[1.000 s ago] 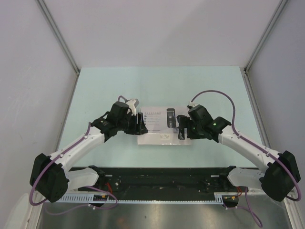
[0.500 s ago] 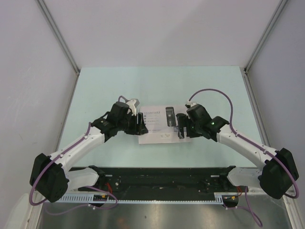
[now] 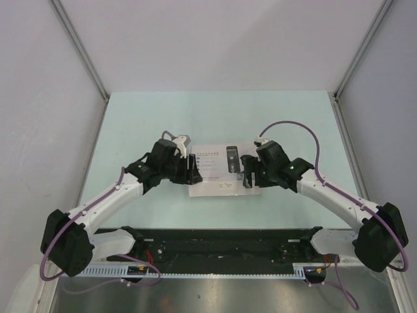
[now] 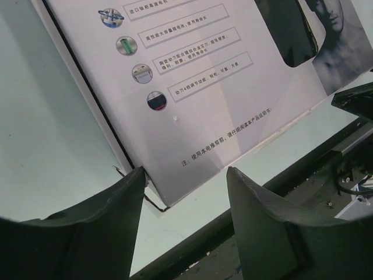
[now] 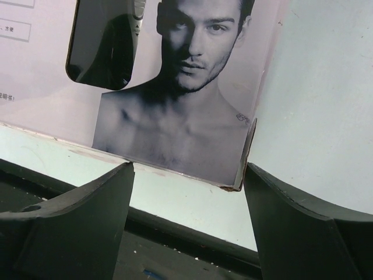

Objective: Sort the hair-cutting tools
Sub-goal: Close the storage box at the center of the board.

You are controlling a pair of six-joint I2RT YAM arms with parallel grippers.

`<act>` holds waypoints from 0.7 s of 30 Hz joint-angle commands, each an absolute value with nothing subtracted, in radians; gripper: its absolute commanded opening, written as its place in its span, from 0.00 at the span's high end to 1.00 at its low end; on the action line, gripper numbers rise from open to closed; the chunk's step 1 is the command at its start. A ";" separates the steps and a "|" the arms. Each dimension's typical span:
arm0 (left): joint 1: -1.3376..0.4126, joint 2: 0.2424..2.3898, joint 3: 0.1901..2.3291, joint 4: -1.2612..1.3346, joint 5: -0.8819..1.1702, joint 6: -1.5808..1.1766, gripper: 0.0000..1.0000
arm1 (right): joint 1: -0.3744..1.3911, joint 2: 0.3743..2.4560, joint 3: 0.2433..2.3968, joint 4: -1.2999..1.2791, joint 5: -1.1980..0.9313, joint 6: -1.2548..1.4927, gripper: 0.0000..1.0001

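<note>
Left gripper point(image 4: 185, 175): jaws spread, box point(image 4: 221, 105) corner between them. Right gripper point(image 5: 189, 169): jaws spread, box corner between them, beside one finger

Chinese print on the white box lid point(image 4: 233, 99), its bottom line beginning "注:使用本电推剪前"

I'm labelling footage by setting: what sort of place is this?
Likely a robotics test cell: plain white walls, a pale green table holding a printed box, a left arm and right arm bolted at its near edge.
</note>
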State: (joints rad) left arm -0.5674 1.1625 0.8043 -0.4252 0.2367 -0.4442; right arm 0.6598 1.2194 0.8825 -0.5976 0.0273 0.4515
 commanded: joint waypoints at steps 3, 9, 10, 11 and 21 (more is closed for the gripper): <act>-0.609 1.135 0.851 -0.384 0.288 -0.463 0.37 | 0.666 1.242 1.025 -0.548 -0.055 0.492 0.20; -0.614 1.108 0.830 -0.385 0.253 -0.480 0.30 | 0.657 1.267 1.086 -0.592 -0.067 0.500 0.20; -0.612 1.104 0.828 -0.385 0.246 -0.480 0.30 | 0.647 1.266 1.088 -0.589 -0.074 0.502 0.21; -0.612 1.103 0.827 -0.388 0.238 -0.480 0.28 | 0.643 1.266 1.089 -0.588 -0.084 0.502 0.21; -0.612 1.043 0.824 -0.394 0.107 -0.477 0.04 | 0.584 1.264 1.097 -0.609 -0.110 0.506 0.21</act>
